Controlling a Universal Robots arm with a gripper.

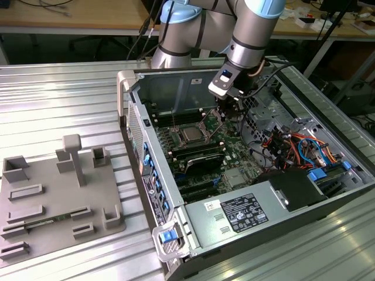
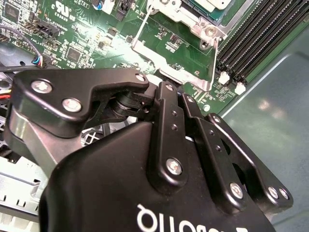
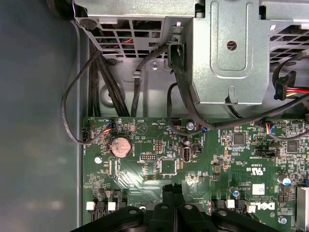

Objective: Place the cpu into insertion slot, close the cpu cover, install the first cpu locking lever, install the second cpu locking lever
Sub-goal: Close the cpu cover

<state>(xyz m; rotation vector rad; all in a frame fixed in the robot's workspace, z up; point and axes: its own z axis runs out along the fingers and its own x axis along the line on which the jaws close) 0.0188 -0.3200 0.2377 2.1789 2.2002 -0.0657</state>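
The cpu (image 1: 191,135) lies flat in the insertion slot (image 1: 190,136) on the green board, silver top showing. In the second wrist view the cpu cover (image 2: 149,50) stands swung open, a thin silver frame with board showing through its cut-out, just past the slot's metal rim (image 2: 193,19). My gripper (image 1: 225,114) hangs inside the case beside the socket, on the exterior view's right of it, close to the open cover's free edge. In the first wrist view my gripper (image 3: 174,205) has its black fingers pressed together. Nothing is pinched between them.
Long black memory slots (image 2: 256,34) flank the socket. A metal drive cage (image 3: 227,53) and loose black cables (image 3: 96,82) sit beyond the board edge. The power supply (image 1: 234,213) fills the case's near end. A grey fixture tray (image 1: 58,193) lies on the exterior view's left.
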